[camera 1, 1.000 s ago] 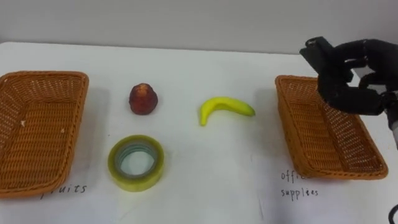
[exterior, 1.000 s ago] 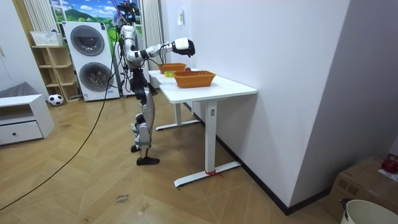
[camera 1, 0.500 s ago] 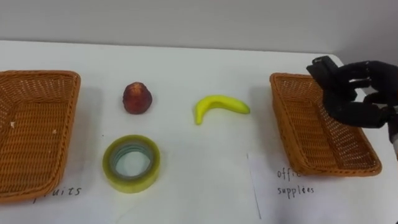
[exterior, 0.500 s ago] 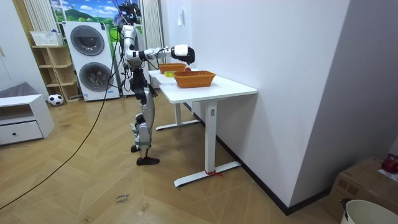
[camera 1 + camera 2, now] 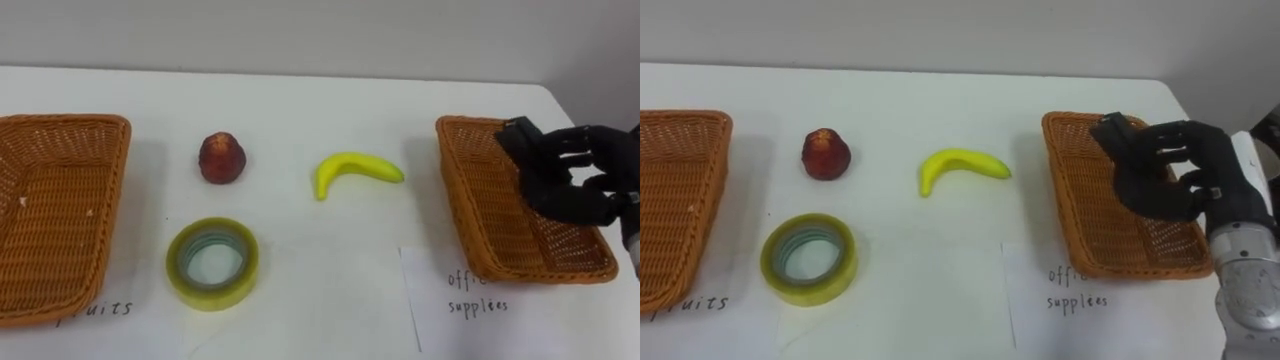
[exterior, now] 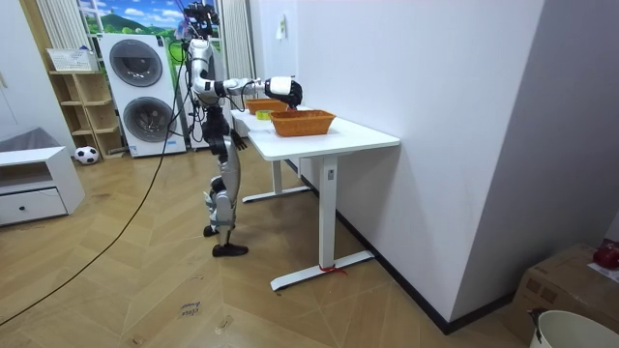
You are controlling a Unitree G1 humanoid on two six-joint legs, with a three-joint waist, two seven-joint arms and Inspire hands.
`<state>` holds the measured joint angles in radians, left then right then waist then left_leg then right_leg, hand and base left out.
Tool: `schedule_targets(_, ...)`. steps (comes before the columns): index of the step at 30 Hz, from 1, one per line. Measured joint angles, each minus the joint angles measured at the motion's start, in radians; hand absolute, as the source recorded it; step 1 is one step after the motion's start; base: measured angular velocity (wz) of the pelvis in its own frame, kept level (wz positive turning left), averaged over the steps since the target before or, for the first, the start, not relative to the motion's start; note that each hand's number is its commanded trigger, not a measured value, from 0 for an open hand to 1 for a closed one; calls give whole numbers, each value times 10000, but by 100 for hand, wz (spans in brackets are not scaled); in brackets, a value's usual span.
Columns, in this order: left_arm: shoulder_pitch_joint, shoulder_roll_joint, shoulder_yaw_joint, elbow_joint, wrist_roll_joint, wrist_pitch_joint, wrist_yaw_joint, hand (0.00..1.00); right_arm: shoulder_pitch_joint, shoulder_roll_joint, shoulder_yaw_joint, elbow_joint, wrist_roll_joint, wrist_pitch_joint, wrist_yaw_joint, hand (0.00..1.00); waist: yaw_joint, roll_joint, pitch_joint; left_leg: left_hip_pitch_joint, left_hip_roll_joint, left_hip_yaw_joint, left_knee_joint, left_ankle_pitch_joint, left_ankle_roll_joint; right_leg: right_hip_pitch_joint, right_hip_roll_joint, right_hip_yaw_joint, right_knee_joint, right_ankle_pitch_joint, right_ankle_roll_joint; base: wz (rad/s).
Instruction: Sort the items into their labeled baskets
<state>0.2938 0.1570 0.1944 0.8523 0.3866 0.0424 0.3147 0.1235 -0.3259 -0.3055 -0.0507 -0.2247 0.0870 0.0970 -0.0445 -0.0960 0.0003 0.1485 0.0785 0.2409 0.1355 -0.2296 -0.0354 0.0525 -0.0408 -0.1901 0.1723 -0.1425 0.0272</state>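
Table (image 5: 300,100) surface is white and set against a plain wall, and the robot stands at its long side in the room view, with stacked washing machines (image 6: 140,68) and a ball (image 6: 86,154) on the floor behind it. Left wicker basket (image 5: 60,135) sits at the table's left edge, and a handwritten word (image 5: 100,308) on the table just in front of it reads "fruits". Right wicker basket (image 5: 478,210) sits at the far right. A white paper sheet (image 5: 530,325) in front of it carries handwriting (image 5: 480,295), of which "supplies" is legible and the word above is partly cut by the basket rim. Between the baskets lie three items, all apart from one another: red fruit (image 5: 221,158) upright toward the left, banana (image 5: 355,172) on its side near the middle, and roll of tape (image 5: 213,298) lying flat, nearer the robot and below the red fruit. Nothing stands between these items and either basket. Right hand (image 5: 575,190) hangs over the right basket, clear of its rim, fingers curled about a small dark object (image 5: 520,138). The kind of object cannot be made out.
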Motion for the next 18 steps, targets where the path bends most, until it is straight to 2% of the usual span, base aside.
schedule_targets(10, 134, -1, -2, -417, -3, 17, 94, 0, 143, 0, 25, 177, 5, 13, 55, 100, 26, 31, 13, 3, 6, 22, -10, 0, 0, -5, 10, 24, -6, 0, 0, 0)
schedule_targets(12, 118, 0, 2, -441, -1, 17, 105, 0, 142, 0, 54, 285, 0, 26, 182, 66, 38, 26, 11, 6, 5, 22, -16, 0, 0, -8, 10, 26, -6, 0, 0, 0)
schedule_targets(13, 96, 0, -2, -468, 0, 17, 104, 0, 142, 0, 71, 320, -8, 73, 304, 46, 42, 22, 12, 3, 5, 23, -24, 0, 0, -16, 11, 27, -6, 0, 0, 0)
schedule_targets(14, 90, 0, -1, -475, 0, 17, 104, 0, 142, 0, 84, 319, -29, 139, 416, 17, 55, 22, 12, 3, 6, 24, -26, 0, 0, -18, 13, 28, -6, 0, 0, 0)
schedule_targets(15, 88, 0, -1, -480, 0, 17, 104, 0, 142, 0, 83, 320, -84, 166, 504, 0, 60, 22, 12, 3, 6, 25, -27, 0, 0, -19, 14, 29, -7, 0, 0, 0)
schedule_targets(18, 85, -1, -2, -582, -10, 19, 102, 0, 142, 0, 83, 318, -143, 175, 578, 0, 54, 4, 5, 1, 6, 24, -28, 0, 0, -19, 13, 21, -8, 0, 0, 0)
